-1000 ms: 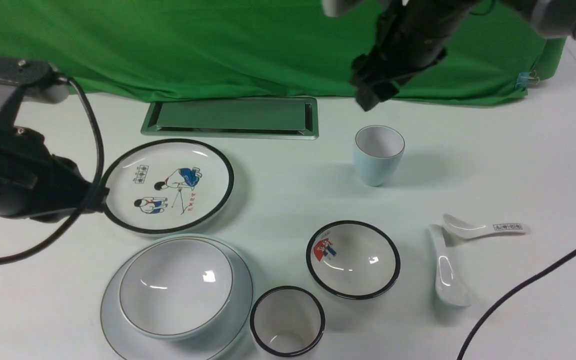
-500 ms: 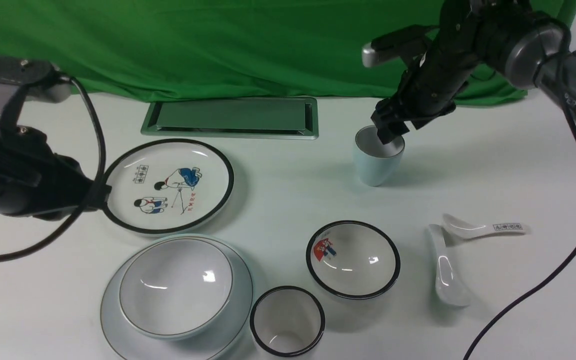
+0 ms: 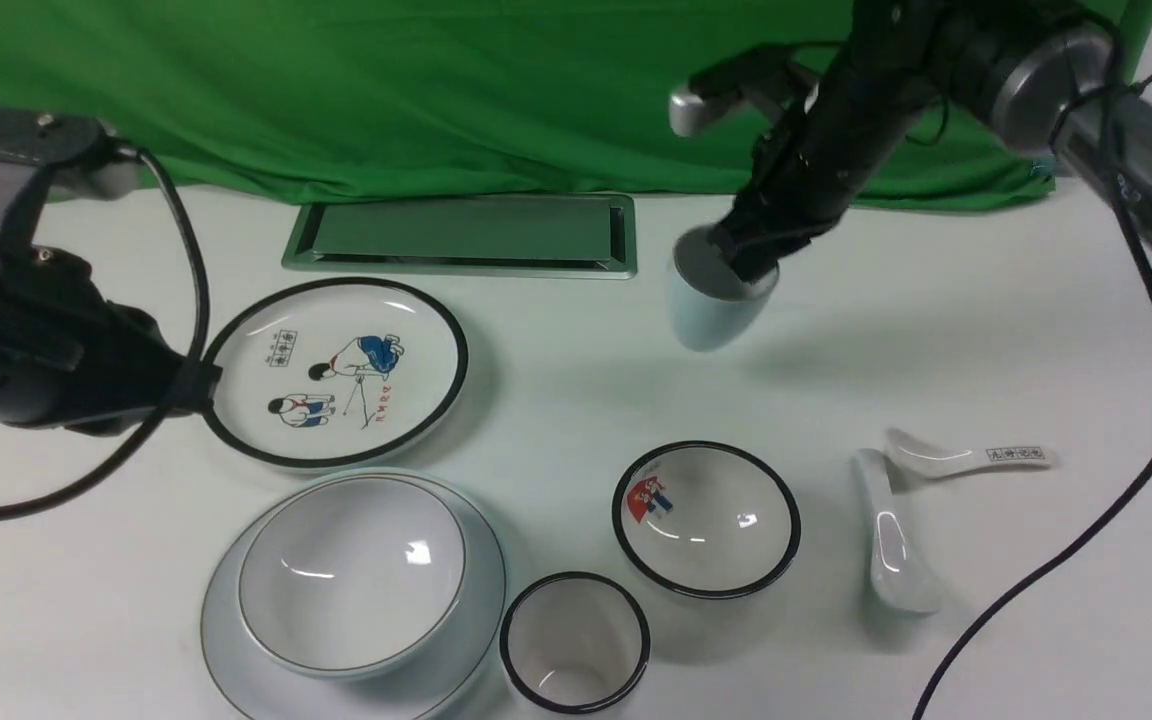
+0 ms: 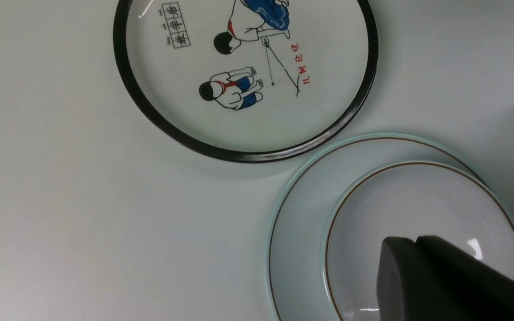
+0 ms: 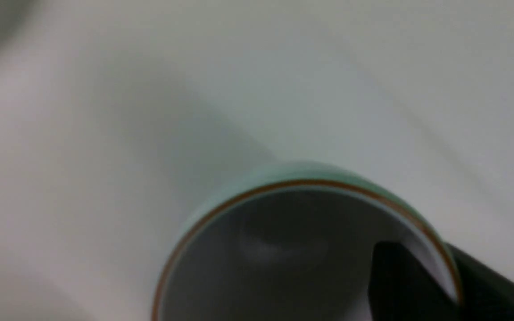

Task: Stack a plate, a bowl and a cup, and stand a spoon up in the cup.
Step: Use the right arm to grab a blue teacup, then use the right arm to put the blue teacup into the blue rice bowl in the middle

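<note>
The cup (image 3: 704, 312) was smeared in the front view, at about 1 o'clock from the middle of the desk (image 3: 556, 400). Its rim was partly covered by the right pincer (image 3: 744, 258), and whether its foot touched the desk could not be told. The right wrist view, also soft, cut off part of the cup and showed one dark finger (image 5: 400, 276) inside the rim and another outside, clamping the wall. The right arm reached down from 1 o'clock, forearm slanting towards 7. The left pincer (image 3: 188, 388) hung at 9 o'clock beside the cartoon plate (image 3: 336, 370); its gap could not be made out. At 7 o'clock the bowl (image 3: 351, 570) sat in the plate (image 3: 236, 655), whose near edge was cropped. The plain spoon (image 3: 894, 550) lay at 4 o'clock, its handle end touching the printed spoon (image 3: 966, 458).
</note>
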Robot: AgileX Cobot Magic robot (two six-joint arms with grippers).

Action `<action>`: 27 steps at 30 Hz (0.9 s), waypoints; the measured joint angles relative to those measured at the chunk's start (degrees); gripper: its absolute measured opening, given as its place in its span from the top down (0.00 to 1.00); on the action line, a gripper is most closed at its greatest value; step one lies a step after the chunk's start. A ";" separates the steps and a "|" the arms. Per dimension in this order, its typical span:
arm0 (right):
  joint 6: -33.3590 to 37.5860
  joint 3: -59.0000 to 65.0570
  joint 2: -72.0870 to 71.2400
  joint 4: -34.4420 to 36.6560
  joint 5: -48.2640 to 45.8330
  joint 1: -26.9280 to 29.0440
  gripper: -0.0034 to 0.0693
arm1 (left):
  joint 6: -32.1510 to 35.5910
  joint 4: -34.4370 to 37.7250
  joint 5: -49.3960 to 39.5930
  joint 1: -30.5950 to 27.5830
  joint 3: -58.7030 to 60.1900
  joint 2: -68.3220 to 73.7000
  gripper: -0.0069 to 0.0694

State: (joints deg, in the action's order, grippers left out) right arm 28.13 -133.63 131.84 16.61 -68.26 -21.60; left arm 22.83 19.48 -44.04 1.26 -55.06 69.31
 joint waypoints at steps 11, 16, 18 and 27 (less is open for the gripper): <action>-0.90 1.51 -0.86 6.40 -1.27 -17.54 0.84 | -15.78 -17.47 -1.42 0.00 0.00 -12.08 0.95; -1.09 1.58 2.61 7.32 -1.21 -21.18 0.84 | -18.52 -19.78 -1.85 0.00 0.00 -16.76 0.95; -1.09 1.58 3.00 7.32 -1.21 -21.59 0.84 | -18.57 -19.78 -2.00 0.00 0.00 -17.08 0.95; -1.20 1.58 4.80 7.94 -1.16 -23.41 0.82 | -18.57 -19.48 -2.08 0.00 0.00 -16.73 0.95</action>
State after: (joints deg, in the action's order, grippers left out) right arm 26.93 -132.05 136.64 24.55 -69.42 -45.01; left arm 4.25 0.00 -46.13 1.26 -55.06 52.58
